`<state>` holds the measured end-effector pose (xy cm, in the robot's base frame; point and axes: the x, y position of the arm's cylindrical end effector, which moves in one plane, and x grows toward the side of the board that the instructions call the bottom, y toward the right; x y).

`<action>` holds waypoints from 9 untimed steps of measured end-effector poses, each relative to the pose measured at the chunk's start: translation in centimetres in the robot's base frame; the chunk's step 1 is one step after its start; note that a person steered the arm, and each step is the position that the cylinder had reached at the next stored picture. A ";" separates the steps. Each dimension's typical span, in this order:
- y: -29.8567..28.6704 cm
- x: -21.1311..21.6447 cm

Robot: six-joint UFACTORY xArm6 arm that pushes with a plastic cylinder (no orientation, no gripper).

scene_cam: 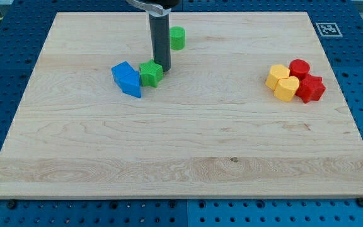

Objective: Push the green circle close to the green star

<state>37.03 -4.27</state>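
Observation:
The green circle [178,38] sits near the view's top, a little left of centre. The green star [150,73] lies below and left of it, touching the blue blocks [126,79] on its left. My tip [163,68] is down on the board just right of the green star, touching or nearly touching it, and below-left of the green circle. The rod rises straight up from there and passes just left of the circle.
A cluster on the view's right holds two yellow blocks [282,82], a red cylinder [299,67] and a red star [311,88]. The wooden board [181,157] is edged by blue perforated table.

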 end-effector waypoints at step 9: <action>-3.7 -4.8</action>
<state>32.20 -8.01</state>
